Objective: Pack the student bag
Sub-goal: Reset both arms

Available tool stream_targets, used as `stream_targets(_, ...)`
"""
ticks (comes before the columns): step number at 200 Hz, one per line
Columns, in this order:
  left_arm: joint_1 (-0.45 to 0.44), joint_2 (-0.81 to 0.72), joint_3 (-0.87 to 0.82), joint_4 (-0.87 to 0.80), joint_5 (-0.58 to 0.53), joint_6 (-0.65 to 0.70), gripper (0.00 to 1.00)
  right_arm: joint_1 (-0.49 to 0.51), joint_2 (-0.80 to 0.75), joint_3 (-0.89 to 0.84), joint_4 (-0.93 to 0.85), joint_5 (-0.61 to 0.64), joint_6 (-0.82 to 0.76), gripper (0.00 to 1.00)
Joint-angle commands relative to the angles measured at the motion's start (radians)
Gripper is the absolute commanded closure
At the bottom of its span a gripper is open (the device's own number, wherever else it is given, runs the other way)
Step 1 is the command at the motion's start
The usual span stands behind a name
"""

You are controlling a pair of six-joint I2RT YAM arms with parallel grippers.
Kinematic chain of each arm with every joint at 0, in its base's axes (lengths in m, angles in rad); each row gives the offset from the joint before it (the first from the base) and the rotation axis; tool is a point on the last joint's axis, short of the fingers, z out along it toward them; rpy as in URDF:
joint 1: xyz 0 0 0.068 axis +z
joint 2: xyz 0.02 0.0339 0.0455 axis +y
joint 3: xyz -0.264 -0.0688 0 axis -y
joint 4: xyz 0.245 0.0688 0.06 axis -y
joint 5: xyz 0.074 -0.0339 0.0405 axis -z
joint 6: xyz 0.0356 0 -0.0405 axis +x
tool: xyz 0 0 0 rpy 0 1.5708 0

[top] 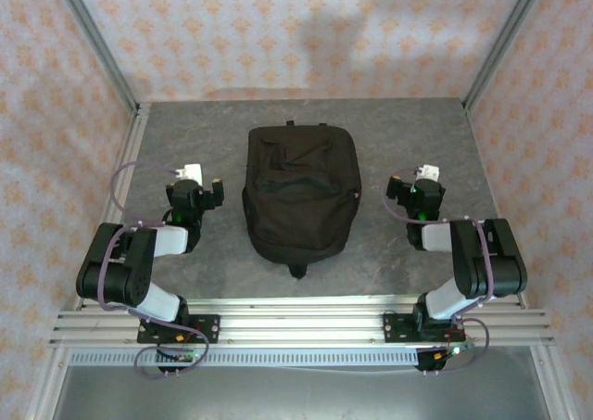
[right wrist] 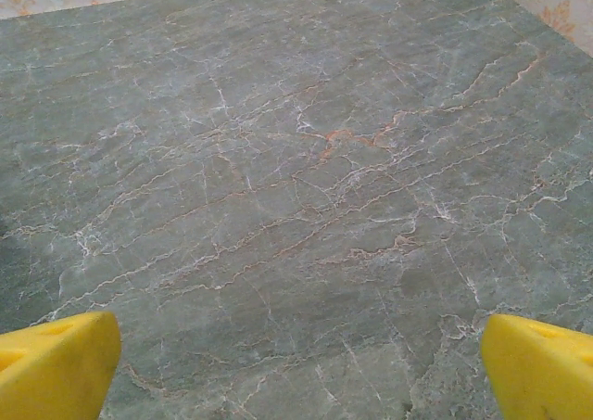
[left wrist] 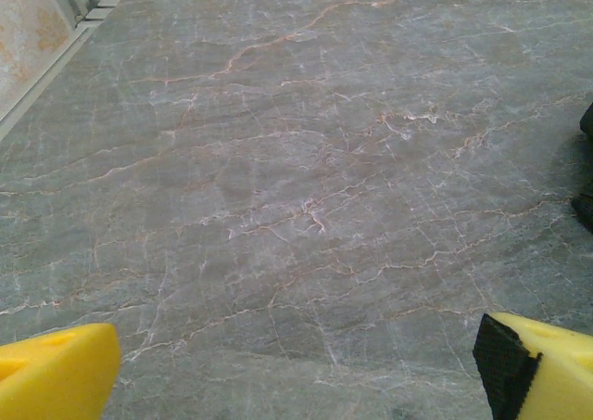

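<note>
student bag (top: pixel 301 197): lies flat at centre of bench (top: pixel 398 133), between the arms
left tool (left wrist: pixel 296 378): wide apart, empty, over bare bench
right tool (right wrist: pixel 296 374): wide apart, empty, over bare bench

Pale walls (top: pixel 306 31) (orange floral motifs) enclose a grey veined desk (top: pixel 176 142), with aluminium posts (top: pixel 97 40) at its far corners.

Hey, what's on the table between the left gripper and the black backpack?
In the top view, the stretch between the left gripper and the large black soft fabric backpack is bare grey marbled tabletop.
</note>
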Motion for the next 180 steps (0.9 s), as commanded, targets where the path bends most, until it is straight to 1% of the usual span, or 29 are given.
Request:
stream_targets(1,0.013,-0.002,0.02,0.013,0.008,0.012,0.0,-0.006,-0.003,0.023,-0.004,0.018,0.011,0.01)
stream_targets(180,0.007,-0.001,0.021,0.015,-0.001,0.014,0.0,0.0,-0.008,0.014,0.007,0.027,0.007,0.01)
